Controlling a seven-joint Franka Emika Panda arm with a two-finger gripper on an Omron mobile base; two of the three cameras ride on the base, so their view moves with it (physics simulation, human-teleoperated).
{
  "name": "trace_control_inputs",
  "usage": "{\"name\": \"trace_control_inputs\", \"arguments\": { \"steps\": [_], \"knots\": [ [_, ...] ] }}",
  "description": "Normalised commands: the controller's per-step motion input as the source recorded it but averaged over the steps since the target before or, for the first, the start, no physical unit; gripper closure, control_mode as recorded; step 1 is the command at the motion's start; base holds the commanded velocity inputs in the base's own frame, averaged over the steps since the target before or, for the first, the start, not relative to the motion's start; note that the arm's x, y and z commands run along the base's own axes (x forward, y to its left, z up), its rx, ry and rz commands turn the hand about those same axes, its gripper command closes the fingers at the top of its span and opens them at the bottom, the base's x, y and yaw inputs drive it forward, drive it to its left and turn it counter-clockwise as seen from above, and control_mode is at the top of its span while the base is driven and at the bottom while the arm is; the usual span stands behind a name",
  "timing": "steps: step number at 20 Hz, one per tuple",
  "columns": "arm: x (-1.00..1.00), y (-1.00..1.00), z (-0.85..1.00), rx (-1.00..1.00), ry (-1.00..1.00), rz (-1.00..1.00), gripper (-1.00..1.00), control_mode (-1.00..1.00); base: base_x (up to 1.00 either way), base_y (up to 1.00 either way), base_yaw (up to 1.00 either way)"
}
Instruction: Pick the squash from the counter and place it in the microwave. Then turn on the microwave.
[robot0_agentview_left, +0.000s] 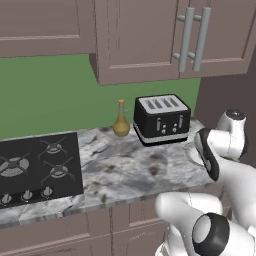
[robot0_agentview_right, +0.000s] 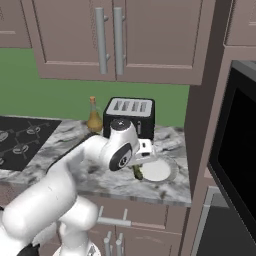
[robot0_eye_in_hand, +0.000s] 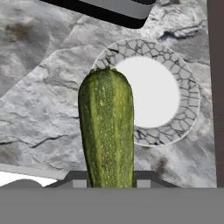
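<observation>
**Squash gripped above the plate**

The squash (robot0_eye_in_hand: 106, 131) is clamped between the fingers (robot0_agentview_right: 138, 170), hanging just over the near edge of the plate (robot0_eye_in_hand: 189, 94) on the bench (robot0_agentview_left: 125, 170). Beyond stands the toaster (robot0_agentview_right: 131, 114). The microwave (robot0_agentview_right: 235, 145), at right, appears open; the smooth squash could be lost if swung quickly.

The dark green speckled squash (robot0_eye_in_hand: 106, 131) hangs above the marbled counter (robot0_eye_in_hand: 39, 109), overlapping a plate's rim.
</observation>
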Motion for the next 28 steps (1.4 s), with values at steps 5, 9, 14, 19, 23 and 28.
{"name": "trace_control_inputs", "arguments": {
  "steps": [5,9,14,19,23,28],
  "knots": [
    [-0.62,0.22,0.58,0.00,-0.04,-0.13,1.00,-1.00,0.00,0.00,0.00],
    [-0.69,0.22,0.61,0.00,-0.06,-0.11,1.00,-1.00,0.00,0.00,0.00],
    [-0.67,0.19,0.57,0.00,-0.08,-0.10,1.00,-1.00,0.00,0.00,0.00],
    [-0.60,0.21,0.60,0.00,-0.08,-0.12,1.00,-1.00,0.00,0.00,0.00],
    [-0.59,0.07,0.65,0.00,-0.06,-0.09,1.00,-1.00,0.00,0.00,0.00],
    [-0.47,0.14,0.63,0.00,-0.04,-0.05,1.00,-1.00,0.00,0.00,0.00]
  ]
}}
